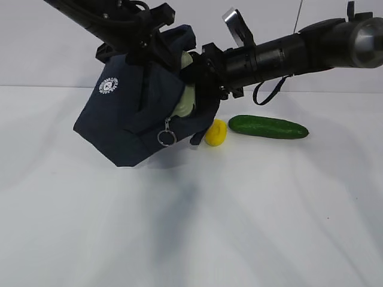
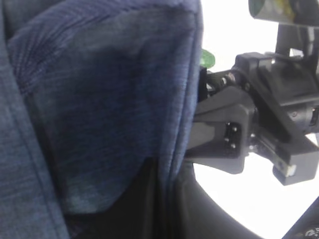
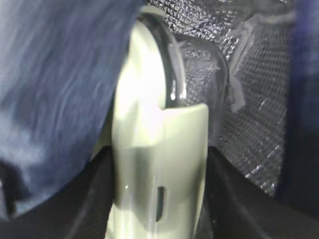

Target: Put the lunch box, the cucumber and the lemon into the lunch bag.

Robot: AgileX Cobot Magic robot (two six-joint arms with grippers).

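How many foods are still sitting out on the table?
2. The lemon lies beside the lunch bag, right by its opening, and the cucumber lies just right of the lemon. Anything behind the tilted bag would be hidden.

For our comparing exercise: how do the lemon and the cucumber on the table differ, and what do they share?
The lemon is bright yellow; the cucumber is dark green. The lemon is small and oval; the cucumber is long with rounded ends. The lemon sits right beside the bag; the cucumber lies farther right, apart from it. Both rest on the white table, outside the bag and unheld.
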